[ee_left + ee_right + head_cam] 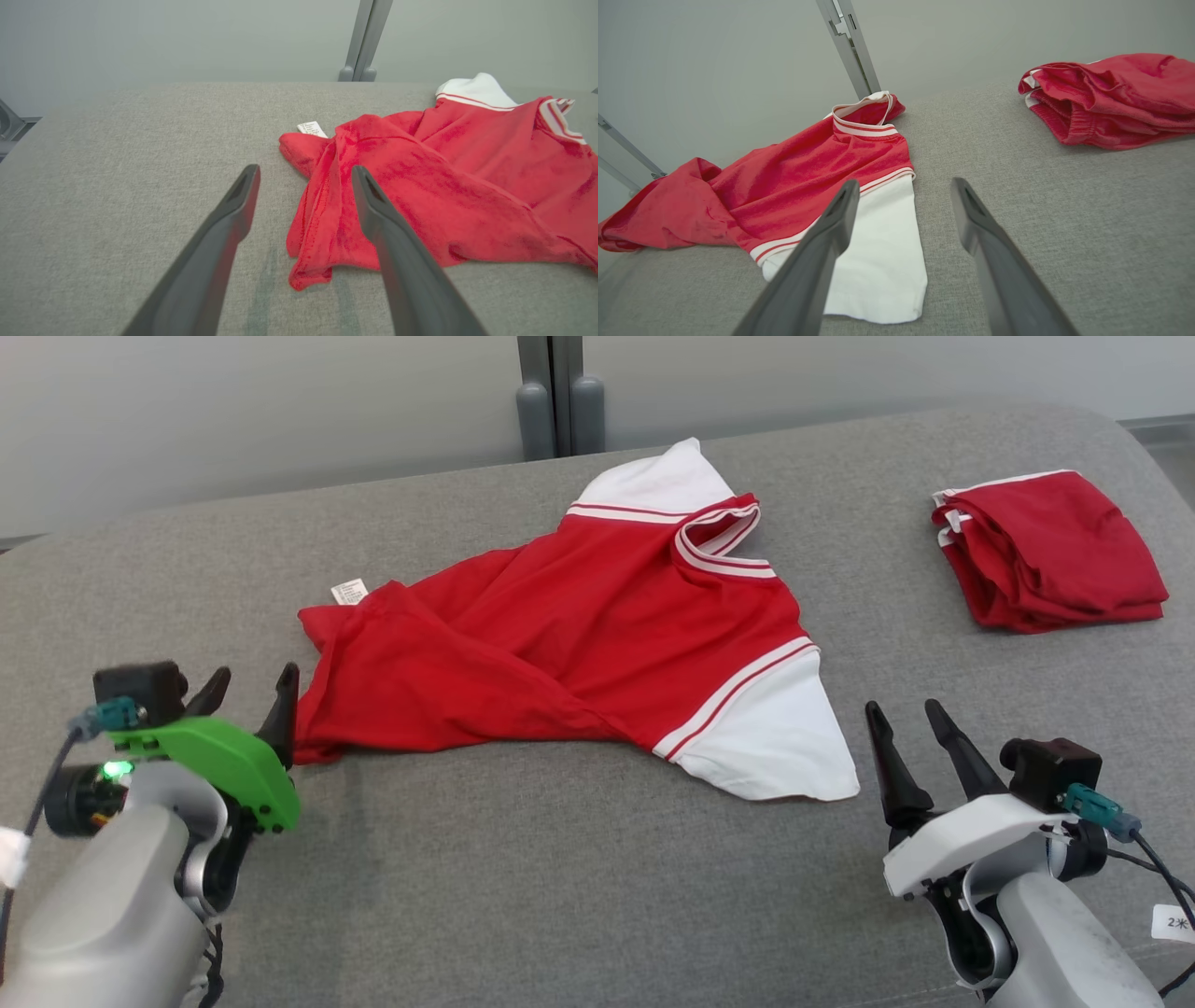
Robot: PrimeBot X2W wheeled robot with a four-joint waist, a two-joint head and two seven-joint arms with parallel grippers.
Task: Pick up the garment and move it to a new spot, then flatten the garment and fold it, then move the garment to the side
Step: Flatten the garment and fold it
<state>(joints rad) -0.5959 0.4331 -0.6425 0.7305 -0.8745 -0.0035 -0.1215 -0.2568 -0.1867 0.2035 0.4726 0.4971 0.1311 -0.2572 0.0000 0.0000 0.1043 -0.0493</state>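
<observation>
The garment (597,625) is a red shirt with white sleeves and a striped collar, lying crumpled and partly spread on the grey cushioned surface (560,896). Its hem is bunched toward the left and a white label sticks out there. My left gripper (258,672) stands open at the hem's lower left corner. In the left wrist view the garment (420,186) lies past my left gripper (306,170), the red corner between and behind the spread fingers, nothing gripped. My right gripper (904,707) is open just right of the near white sleeve (878,261), with my right gripper (904,183) empty.
A second red garment (1046,551), folded into a stack, lies at the far right of the surface, also seen as a red folded pile (1111,102). A grey upright post (558,392) stands behind the surface against the pale wall.
</observation>
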